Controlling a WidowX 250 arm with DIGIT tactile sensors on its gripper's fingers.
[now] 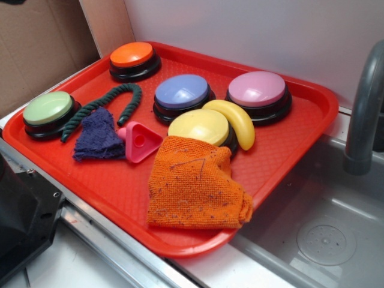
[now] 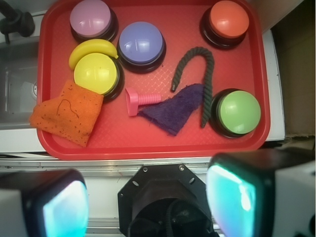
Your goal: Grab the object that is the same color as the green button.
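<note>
The object, a dark green twisted rope [image 1: 90, 111] [image 2: 209, 84], lies bent like a hook on the red tray [image 1: 120, 192] [image 2: 148, 143]. One end runs alongside the green button [image 1: 48, 108] [image 2: 239, 112], and the dark blue cloth [image 2: 175, 108] touches the rope. My gripper [image 2: 148, 202] shows only in the wrist view. It hangs high, off the tray's near edge and over the black robot base [image 2: 168, 195], far from the rope. Its teal pads [image 2: 229, 197] stand wide apart with nothing between them.
The tray also holds orange [image 1: 132, 55], blue [image 1: 182, 92], pink [image 1: 257, 89] and yellow [image 1: 198, 126] buttons, a banana [image 1: 240, 123], an orange cloth [image 1: 195, 183] and a pink triangular peg [image 1: 139, 141]. A sink [image 1: 324, 228] with a grey faucet [image 1: 363, 114] lies to the right.
</note>
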